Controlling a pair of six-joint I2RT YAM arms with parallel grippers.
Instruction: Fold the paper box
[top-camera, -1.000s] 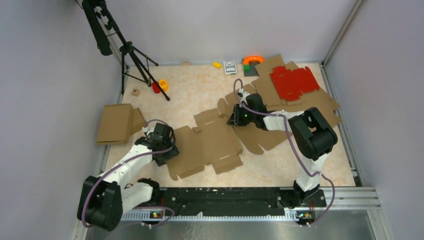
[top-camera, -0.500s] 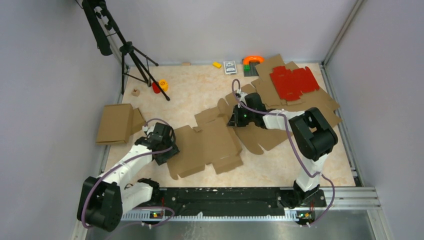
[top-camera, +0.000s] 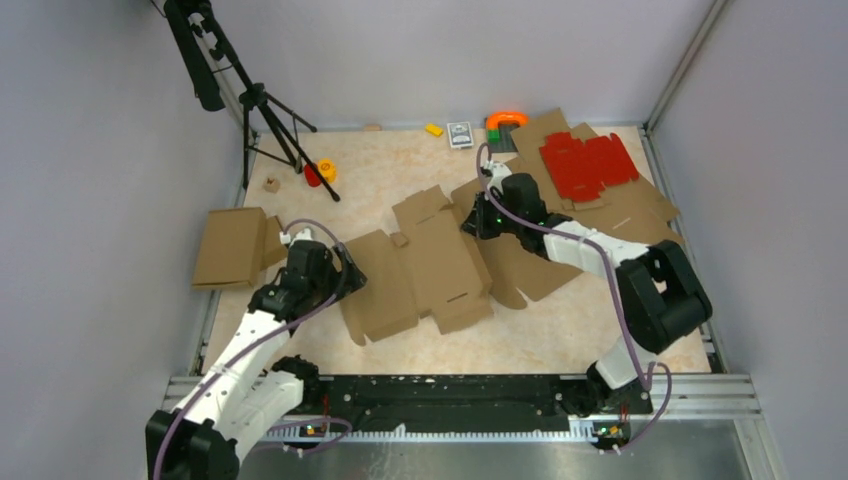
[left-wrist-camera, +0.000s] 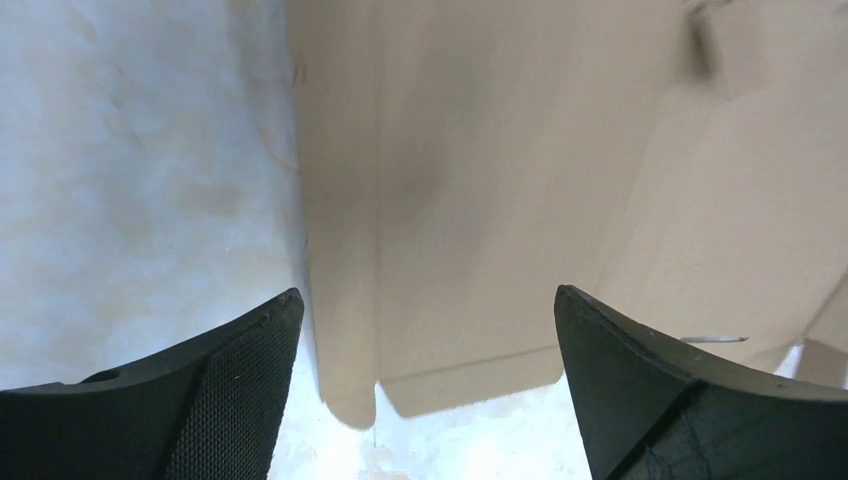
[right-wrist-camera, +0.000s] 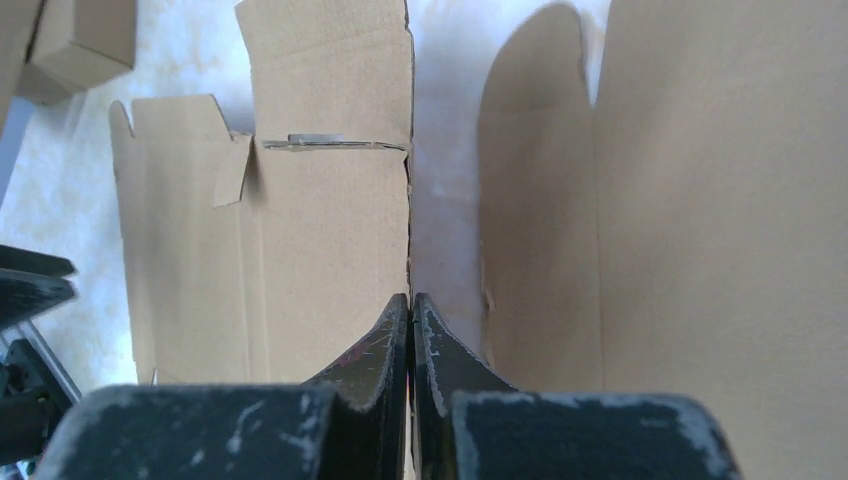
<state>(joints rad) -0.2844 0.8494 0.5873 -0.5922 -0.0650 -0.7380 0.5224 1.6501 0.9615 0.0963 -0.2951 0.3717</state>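
The paper box (top-camera: 430, 270) lies unfolded in the middle of the table, a brown die-cut sheet with creased panels and tabs, its right side held up. My left gripper (top-camera: 343, 277) hovers at its left edge with jaws wide open; in the left wrist view the paper box (left-wrist-camera: 480, 200) lies below my left gripper (left-wrist-camera: 430, 330), and neither finger touches it. My right gripper (top-camera: 468, 228) is at the sheet's far right edge. In the right wrist view my right gripper (right-wrist-camera: 411, 300) is shut on the thin right edge of the paper box (right-wrist-camera: 320, 230).
Another brown sheet (top-camera: 545, 270) lies under the right arm. A pile of cardboard with a red die-cut sheet (top-camera: 588, 165) fills the back right. A folded brown box (top-camera: 232, 247) sits at the left, a tripod (top-camera: 265, 110) stands back left, and small items (top-camera: 460, 133) line the back.
The left gripper opened, let go of the box's left edge and moved further onto the table. The right gripper shut on the box's right edge and lifted it.
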